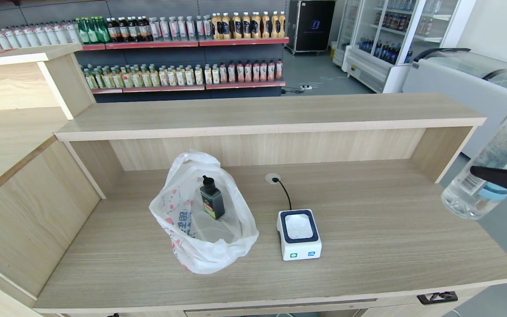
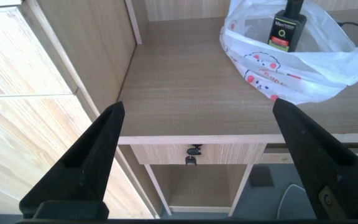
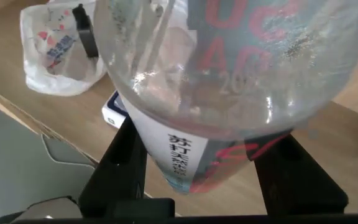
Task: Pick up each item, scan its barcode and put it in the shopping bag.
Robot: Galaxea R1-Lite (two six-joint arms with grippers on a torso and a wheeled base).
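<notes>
Counter: wood, lies below and to the left of the right gripper, which hangs off the counter's right end.

Shopping bag: white plastic, mouth open, standing on the counter. It is well apart from the right gripper, far to its left. It is near the left gripper, ahead of it and a bit to its right.

Left gripper: fingers spread wide, nothing between them, parked off the counter's front edge at the left end.

Clear bottle: clamped in the right gripper, one black finger on each side of the body. It is tilted and held in the air beyond the counter's right end. A barcode patch seems to show on the label just beside the finger.

Scanner: small white box, window facing up, cable running to a hole in the counter. It sits between the bag and the right gripper, lower than the gripper and well to its left.

Dark bottle: upright inside the bag, well apart from both grippers.

Progress, as I judge it: one item is bagged. The clear bottle is picked up but not yet over the scanner, so its scan and drop into the bag are left. I cannot tell if more items wait.
</notes>
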